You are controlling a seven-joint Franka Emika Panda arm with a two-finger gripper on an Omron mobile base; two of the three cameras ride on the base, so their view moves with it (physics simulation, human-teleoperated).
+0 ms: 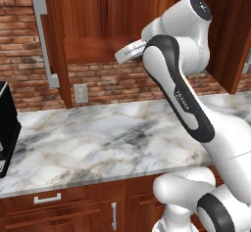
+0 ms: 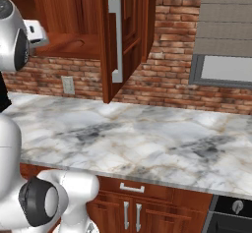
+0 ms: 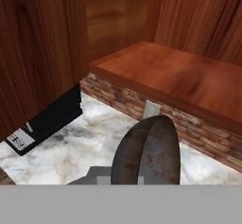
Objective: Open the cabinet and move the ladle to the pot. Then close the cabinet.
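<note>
While the ladle (image 3: 149,152) hangs with its dark, rusty bowl just before the hand camera, the pincer seems pressed on its handle, though the fingertips are hidden. Behind it stands the cabinet (image 1: 105,47), doors open, above the marble tabletop (image 1: 98,138) and brick wall (image 2: 177,55).

Counter: I see a marble worktop (image 1: 112,138), a black appliance (image 1: 6,128) standing at its left end.
Cabinet shelf: bare wood (image 3: 179,74).
</note>
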